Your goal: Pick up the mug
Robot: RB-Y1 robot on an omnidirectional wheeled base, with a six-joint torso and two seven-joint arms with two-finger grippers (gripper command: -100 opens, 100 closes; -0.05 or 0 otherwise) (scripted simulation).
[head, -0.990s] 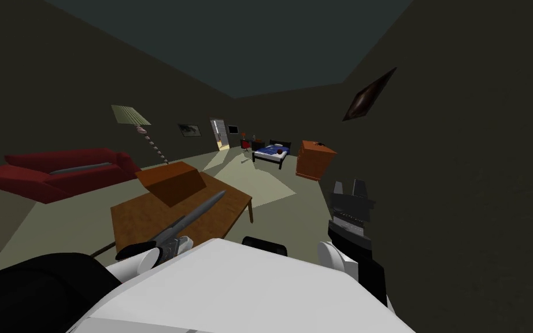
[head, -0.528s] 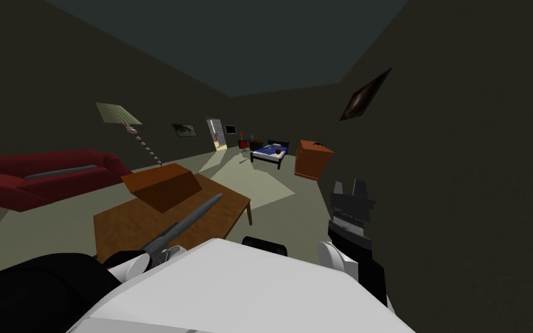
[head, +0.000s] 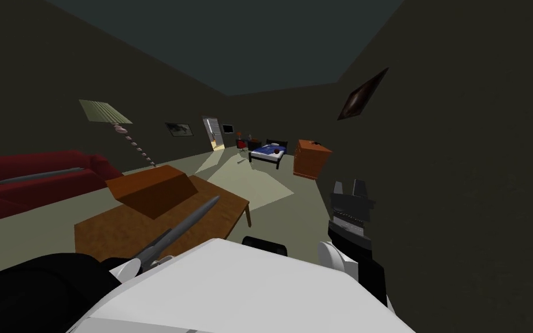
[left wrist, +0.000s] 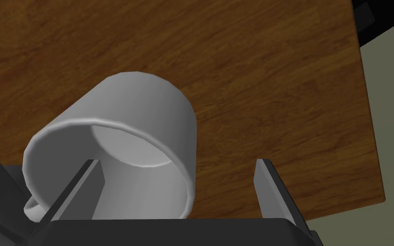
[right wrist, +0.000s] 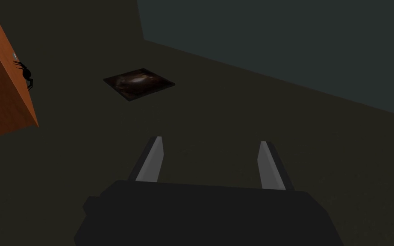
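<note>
**My turn slides the counter left**

The counter now sits lower left. On it stands the grey mug, lower left in the wrist frame. Left jaws gape empty astride its rim, apparently for a wall pinch. Right jaws open, idle.

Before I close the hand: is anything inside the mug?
The mug shows a bare grey inner wall and bottom. One finger of the left hand covers a strip of the inside.
</note>
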